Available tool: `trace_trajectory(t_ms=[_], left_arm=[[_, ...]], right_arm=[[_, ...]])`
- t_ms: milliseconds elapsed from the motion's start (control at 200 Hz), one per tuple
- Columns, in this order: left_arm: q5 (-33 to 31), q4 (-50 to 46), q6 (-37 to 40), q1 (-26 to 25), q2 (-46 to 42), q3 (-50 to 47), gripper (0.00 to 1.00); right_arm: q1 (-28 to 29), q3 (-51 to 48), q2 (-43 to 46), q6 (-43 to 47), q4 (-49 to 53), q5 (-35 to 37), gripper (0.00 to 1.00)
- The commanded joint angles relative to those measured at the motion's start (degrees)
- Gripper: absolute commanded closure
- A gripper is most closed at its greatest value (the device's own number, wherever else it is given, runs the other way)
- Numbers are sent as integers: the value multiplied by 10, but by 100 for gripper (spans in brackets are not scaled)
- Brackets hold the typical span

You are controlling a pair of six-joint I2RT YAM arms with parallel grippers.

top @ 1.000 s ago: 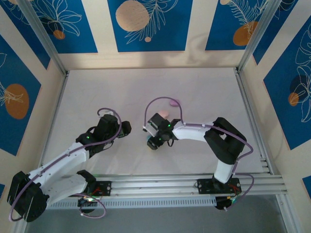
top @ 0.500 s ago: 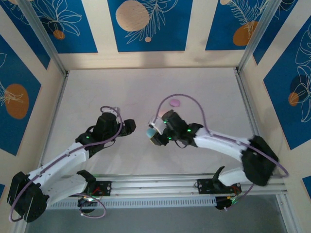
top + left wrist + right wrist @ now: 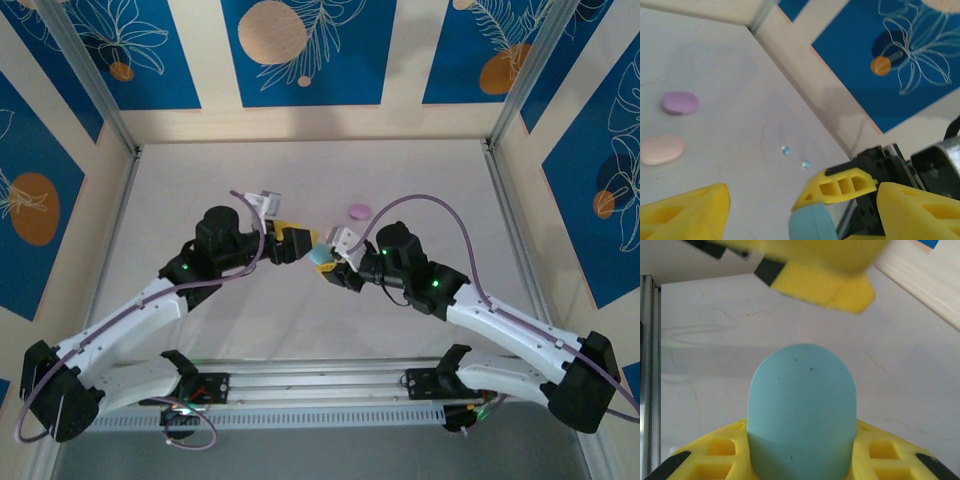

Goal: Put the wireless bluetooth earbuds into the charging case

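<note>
We find the middle tight: the light blue oval plastic case, clamped in the right gripper, sits just beside the left gripper and its spread yellow fingers; beyond, a purple oval case, a pink oval case and two tiny light blue earbuds dot the white table; its back offers open passage.

A pale, faintly scratched table is seen. A purple oval case and a pink oval case are laid flat on it, near each other but not touching. One tiny light blue earbud and a second earbud are set close together, apart from both cases.
</note>
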State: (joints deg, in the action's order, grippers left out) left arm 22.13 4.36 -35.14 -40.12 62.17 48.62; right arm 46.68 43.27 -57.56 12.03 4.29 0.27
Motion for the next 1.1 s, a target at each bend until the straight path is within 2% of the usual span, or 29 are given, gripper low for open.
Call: trace_trajectory(t_ms=[0,90,200,415,520,635,780,955,1091], left_arm=[[37,-41,45,-20,22,32,27],[35,-54,51,-28,35,40,33],[34,-51,48,-31,41,41,44],[11,-49,29,-32,42,41,75],[-33,-62,-22,-32,39,42,87],[-40,6,-105,-32,22,9,89],[-16,101,-188,-32,17,-26,89],[1,111,-214,-32,18,-28,89],[8,130,-228,-32,21,-31,89]], right_arm=[[-3,3,15,8,-20,22,68],[-3,2,18,8,-26,31,68],[-3,-2,19,7,-29,33,68],[-1,-2,21,14,-29,42,65],[3,-8,26,33,-37,58,61],[-4,-31,48,36,-72,69,54],[-47,-81,76,55,-140,-38,51],[-94,-86,89,27,-166,-121,51],[-100,-78,84,23,-175,-140,50]])
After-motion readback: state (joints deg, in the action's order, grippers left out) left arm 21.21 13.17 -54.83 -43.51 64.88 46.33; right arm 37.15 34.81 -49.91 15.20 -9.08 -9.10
